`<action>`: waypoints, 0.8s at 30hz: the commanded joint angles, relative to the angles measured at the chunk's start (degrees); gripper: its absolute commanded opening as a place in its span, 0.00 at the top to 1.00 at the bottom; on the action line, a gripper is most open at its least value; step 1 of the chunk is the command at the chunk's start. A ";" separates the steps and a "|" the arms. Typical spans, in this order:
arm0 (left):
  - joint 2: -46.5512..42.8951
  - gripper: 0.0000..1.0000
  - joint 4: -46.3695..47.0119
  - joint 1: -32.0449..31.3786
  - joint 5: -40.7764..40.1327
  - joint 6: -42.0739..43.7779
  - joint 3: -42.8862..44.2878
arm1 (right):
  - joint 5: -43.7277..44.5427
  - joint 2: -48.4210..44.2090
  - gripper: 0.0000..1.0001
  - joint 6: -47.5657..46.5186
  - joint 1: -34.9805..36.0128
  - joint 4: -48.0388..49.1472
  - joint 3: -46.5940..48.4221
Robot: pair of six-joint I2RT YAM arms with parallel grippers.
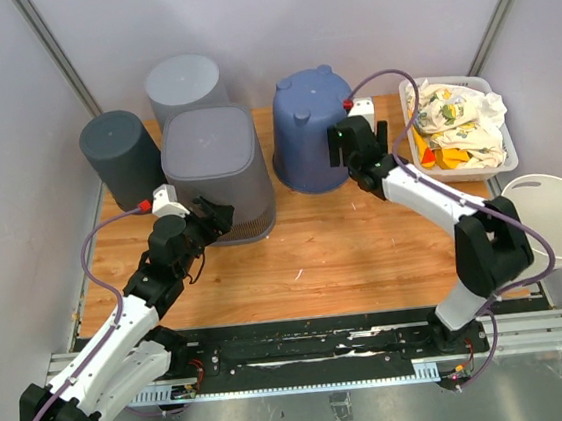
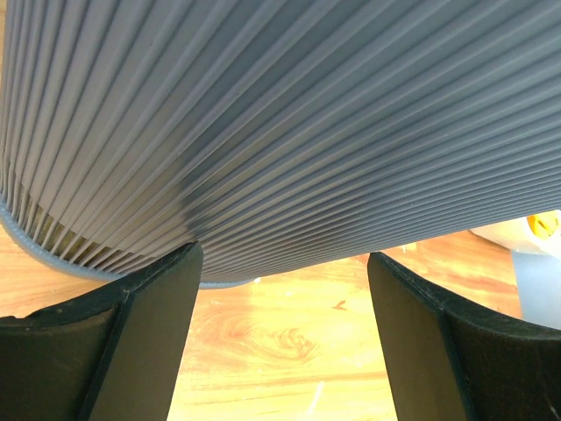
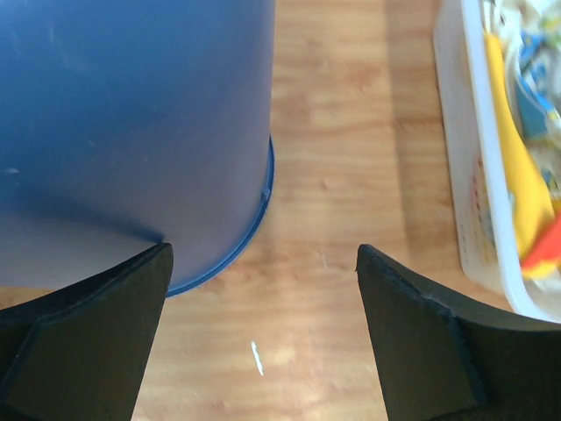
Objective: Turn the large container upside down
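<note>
A large grey ribbed container point(image 1: 219, 172) stands upside down on the wooden table; its ribbed wall point(image 2: 289, 132) fills the left wrist view. A blue container point(image 1: 311, 132) stands upside down to its right and shows in the right wrist view point(image 3: 123, 123). My left gripper point(image 1: 214, 221) is open and empty in front of the grey container's wall, well above its lower edge. My right gripper point(image 1: 361, 159) is open and empty, at the right side of the blue container's wall, its left finger point(image 3: 88, 333) well above the rim.
Two more grey bins stand upside down at the back left point(image 1: 120, 147) point(image 1: 185, 86). A white basket point(image 1: 504, 152) of cloths sits at the right, seen too in the right wrist view point(image 3: 478, 202). A white bucket point(image 1: 558, 217) lies at the table's right edge.
</note>
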 commanded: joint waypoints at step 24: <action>-0.40 0.18 4.19 -0.04 0.53 0.04 -1.88 | -0.89 -23.74 0.18 -1.06 -2.81 -32.12 9.16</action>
